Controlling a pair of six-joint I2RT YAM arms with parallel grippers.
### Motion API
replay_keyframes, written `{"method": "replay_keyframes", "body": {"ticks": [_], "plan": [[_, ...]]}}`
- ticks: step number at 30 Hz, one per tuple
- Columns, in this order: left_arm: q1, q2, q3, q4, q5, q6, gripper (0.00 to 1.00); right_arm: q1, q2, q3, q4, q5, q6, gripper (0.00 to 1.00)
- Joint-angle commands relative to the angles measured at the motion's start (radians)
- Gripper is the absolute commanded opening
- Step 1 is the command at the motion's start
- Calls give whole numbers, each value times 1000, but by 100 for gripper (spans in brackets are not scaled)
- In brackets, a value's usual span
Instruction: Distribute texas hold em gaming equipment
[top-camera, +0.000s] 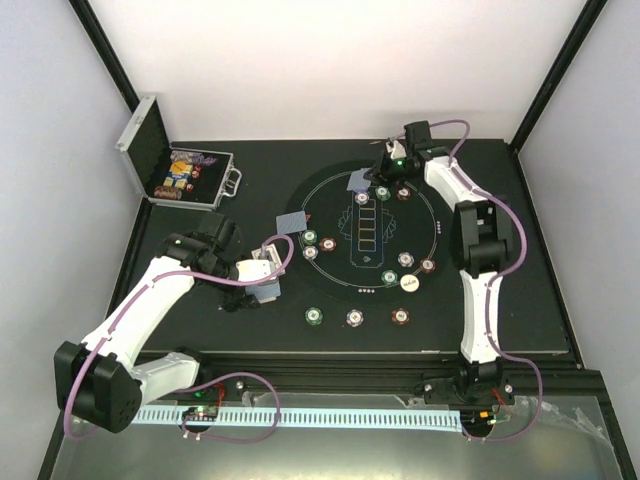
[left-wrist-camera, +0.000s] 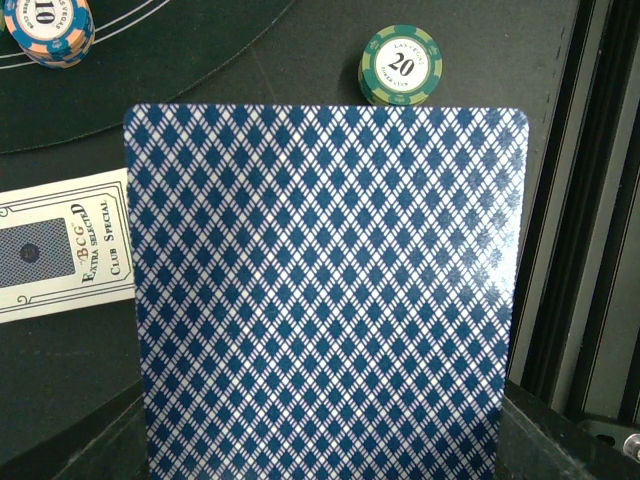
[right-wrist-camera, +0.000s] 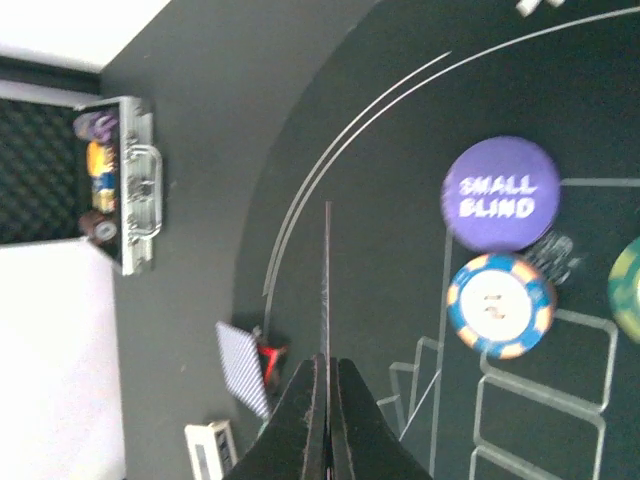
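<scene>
Left gripper (top-camera: 262, 278): opened wide, gripping the two side edges of a blue-diamond-backed card (left-wrist-camera: 325, 290). The card is held flat before the left wrist camera and fills the middle of that view.
Right gripper (right-wrist-camera: 327, 362): fingers are pressed together on a second card (right-wrist-camera: 327, 270), seen edge-on as a thin line. It is held over the upper left rim of the round felt layout (top-camera: 335, 282).
Loose card (top-camera: 290, 222): laid face down just at the left edge of the layout.
Green 20 chip (left-wrist-camera: 401, 65): lying flat, seen just above the held card's top edge.
Lower chips: a green chip (top-camera: 315, 316), a white chip (top-camera: 354, 318) and a red chip (top-camera: 400, 316) are set in a row below the layout.
Small blind button (right-wrist-camera: 501, 193): purple, beside a blue-and-orange chip (right-wrist-camera: 500, 305).
Metal case (top-camera: 150, 150): standing open in the upper left, with more chips inside.
</scene>
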Motion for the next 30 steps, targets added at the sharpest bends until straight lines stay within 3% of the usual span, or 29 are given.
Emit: {"method": "replay_keyframes", "body": {"ticks": [1,9,15,18,23,30], "plan": [[2,-23,39,-18,6,-3,2,-1,133,177,-134,42,-23,1],[2,-29,37,-27,10,-2,2,-1,299,378,-168,74,-4,1],[1,-35,34,-31,11,-3,2,-3,262,438,-278,183,-70,20],[2,-37,34,-35,15,-4,1,-4,190,394,-294,251,-104,31],[2,-45,39,-51,24,-11,2,-3,42,287,-303,291,-133,38],[2,-58,37,-59,35,-15,1,38,-270,-127,-125,217,-95,51]]}}
